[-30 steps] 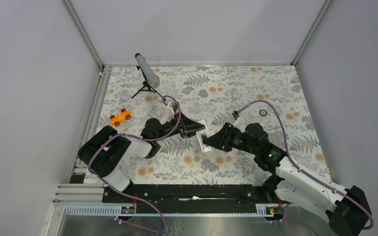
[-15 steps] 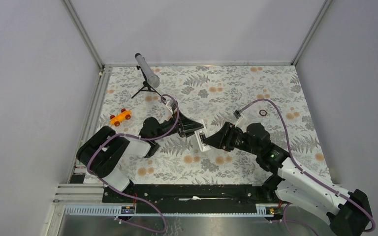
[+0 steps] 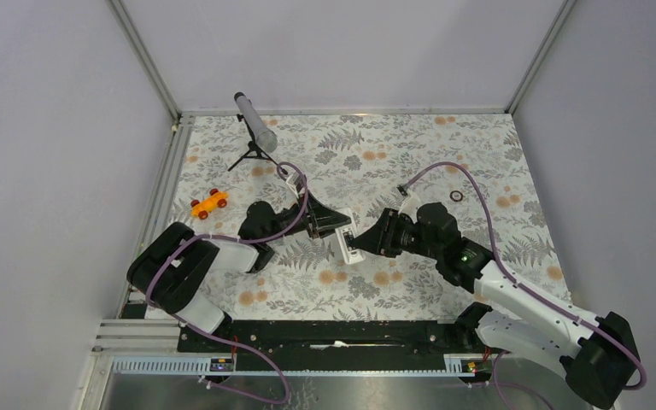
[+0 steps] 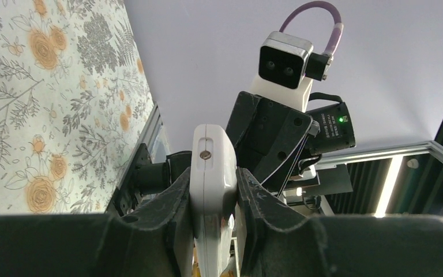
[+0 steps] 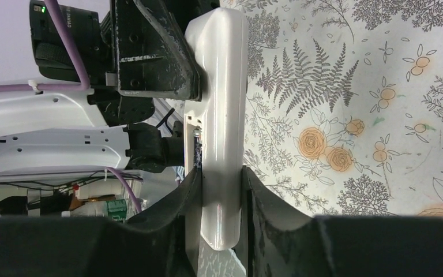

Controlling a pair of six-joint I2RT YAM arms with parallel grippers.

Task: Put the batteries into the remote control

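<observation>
Left wrist view: the left gripper (image 4: 213, 193) is clamped on the remote control (image 4: 212, 151). Its two dark fingers (image 4: 176, 202) press against opposite faces of the white bar. The bar is seen edge-on, and a small round mark shows on the narrow edge that faces the camera. Just behind the remote stands the black body of the other arm, with its wrist camera (image 4: 285, 60) on top and a green light lit on its side. The flowered table (image 4: 29, 104) fills the left of this view.

In the right wrist view, the right gripper (image 5: 222, 182) also grasps the remote. One dark pad (image 5: 187, 199) lies against each long side of the bar, near the end closest to that camera. The left gripper's black jaws grip the far end. Partway along the side of the bar a narrow opening shows something dark and bluish inside, and what it is cannot be told.

From the top external view, the remote sits between the two grippers over the middle of the table, nearer the arms than the far wall. The grippers meet it from opposite sides. Whether it touches the cloth cannot be told from above.

Well to the left lies an orange toy car (image 3: 209, 203). A grey tube on a black tripod (image 3: 256, 126) stands near the far left corner. A thin black ring (image 3: 456, 196) lies on the cloth to the right, inside the curve of the right arm's purple cable (image 3: 444, 168).
</observation>
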